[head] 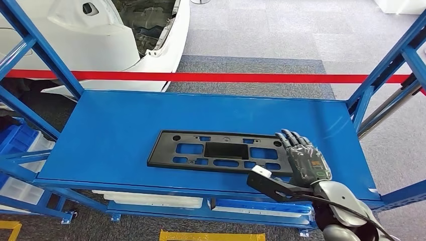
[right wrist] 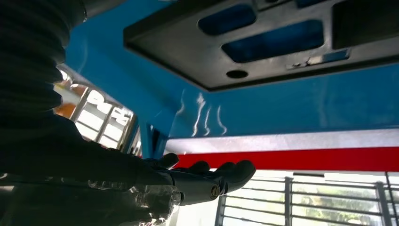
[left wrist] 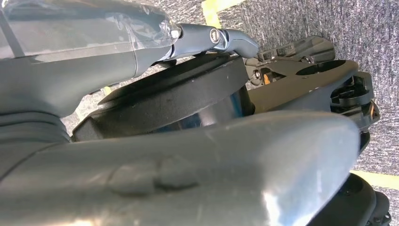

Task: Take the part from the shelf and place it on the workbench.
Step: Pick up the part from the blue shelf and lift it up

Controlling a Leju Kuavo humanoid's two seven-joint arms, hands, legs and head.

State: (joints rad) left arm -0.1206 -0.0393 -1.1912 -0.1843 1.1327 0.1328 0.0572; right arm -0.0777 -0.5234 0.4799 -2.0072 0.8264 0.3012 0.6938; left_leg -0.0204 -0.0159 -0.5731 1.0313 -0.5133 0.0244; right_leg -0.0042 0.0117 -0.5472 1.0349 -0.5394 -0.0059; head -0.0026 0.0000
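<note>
A flat black part point(head: 166, 149) with several cut-outs lies in the middle of the blue shelf top point(head: 115, 120). My right hand point(head: 304, 159) sits over the part's right end, fingers stretched forward, holding nothing. In the right wrist view its fingers point(right wrist: 207, 181) are straight and apart from the part point(right wrist: 282, 47), with blue surface between them. Whether the palm touches the part is hidden. In the left wrist view my left hand point(left wrist: 94, 61) hangs over the carpet with a finger point(left wrist: 226, 40) held straight and nothing in it.
Slanted blue frame posts point(head: 45, 55) point(head: 389, 63) rise at both ends of the shelf. A red barrier tape point(head: 226, 77) runs behind it, with a white car body point(head: 100, 30) beyond. Blue bins point(head: 15, 143) stand at the left; white panels point(head: 150, 200) lie on the lower level.
</note>
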